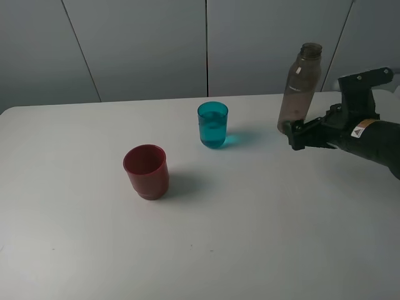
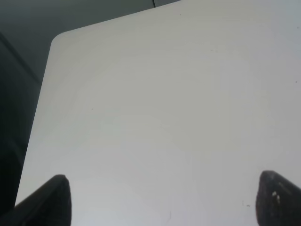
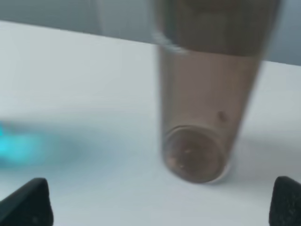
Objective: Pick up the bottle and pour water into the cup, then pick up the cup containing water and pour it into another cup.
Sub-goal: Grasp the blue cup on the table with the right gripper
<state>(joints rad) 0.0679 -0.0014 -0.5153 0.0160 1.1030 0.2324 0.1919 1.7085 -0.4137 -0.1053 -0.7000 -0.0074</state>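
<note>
our right arm reaches in low, right gripper (image 1: 297,134) spread wide at the foot of the bottle (image 1: 300,84), right of the teal cup (image 1: 213,125); only the wrist view shows both jaws clear. left gripper (image 2: 160,203) spread too.

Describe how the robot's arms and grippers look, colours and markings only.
The right arm is matte black and rounded, with a small white label bearing an orange warning triangle. A black angular bracket sits on its wrist. The right gripper has short black fingers. Of the left gripper, only two dark, rounded fingers show. No cables are visible.
</note>
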